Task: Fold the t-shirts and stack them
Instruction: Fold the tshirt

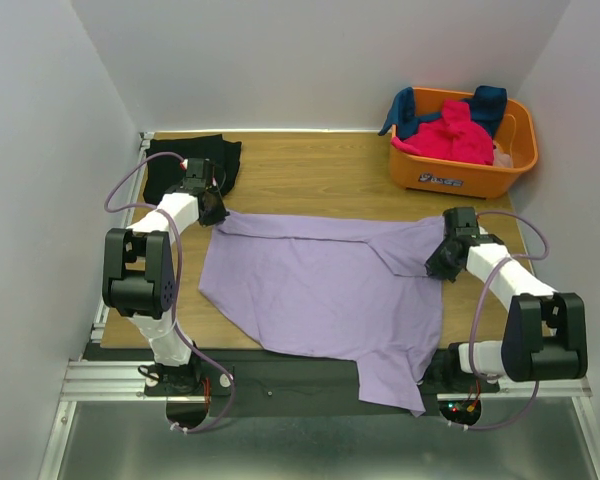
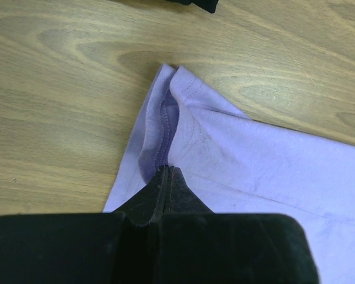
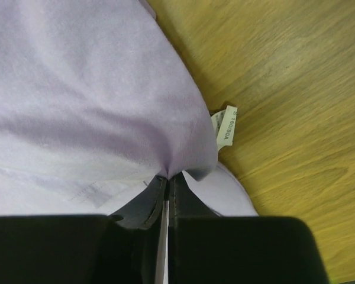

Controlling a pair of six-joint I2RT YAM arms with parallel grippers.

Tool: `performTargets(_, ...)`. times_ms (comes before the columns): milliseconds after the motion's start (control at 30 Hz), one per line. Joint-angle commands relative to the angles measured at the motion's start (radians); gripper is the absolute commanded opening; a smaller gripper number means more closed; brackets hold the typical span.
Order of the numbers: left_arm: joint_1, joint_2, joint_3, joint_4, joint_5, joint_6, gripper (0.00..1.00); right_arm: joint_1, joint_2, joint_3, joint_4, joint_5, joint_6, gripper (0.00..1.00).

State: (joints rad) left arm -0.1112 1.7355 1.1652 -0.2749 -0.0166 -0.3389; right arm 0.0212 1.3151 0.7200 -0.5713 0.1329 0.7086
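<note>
The large lavender t-shirt (image 1: 320,290) lies spread over the middle of the wooden table, its lower corner hanging past the near edge. My left gripper (image 1: 212,208) is shut on its far-left corner; the left wrist view shows the hemmed cloth (image 2: 183,118) pinched at my fingertips (image 2: 168,171). My right gripper (image 1: 442,262) is shut on the shirt's right edge; in the right wrist view the cloth (image 3: 94,89) bunches into the shut jaws, beside a white label (image 3: 225,127). A black t-shirt (image 1: 192,165) lies at the far left. Hot-pink (image 1: 450,132) and dark teal-blue (image 1: 488,104) shirts sit in the basket.
The orange plastic basket (image 1: 460,178) stands at the table's far right corner. White walls close in the table on the left, back and right. Bare wood (image 1: 310,175) shows between the black shirt and the basket.
</note>
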Motion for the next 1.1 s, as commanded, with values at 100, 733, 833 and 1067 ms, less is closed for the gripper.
performTargets(100,0.002,-0.033,0.039,-0.012,-0.009,0.029,0.0,0.009,-0.077,0.022,-0.024,-0.056,-0.001,0.0)
performTargets(733,0.019,0.007,0.125,-0.049,0.01,0.064,0.0,0.017,-0.148,0.14,-0.265,-0.174,-0.026,0.0)
performTargets(833,0.024,0.015,0.142,-0.06,0.01,0.075,0.0,0.017,-0.157,0.147,-0.289,-0.176,-0.024,0.0)
performTargets(1067,0.031,0.018,0.146,-0.069,0.043,0.084,0.0,0.019,-0.174,0.107,-0.311,-0.208,-0.009,0.0)
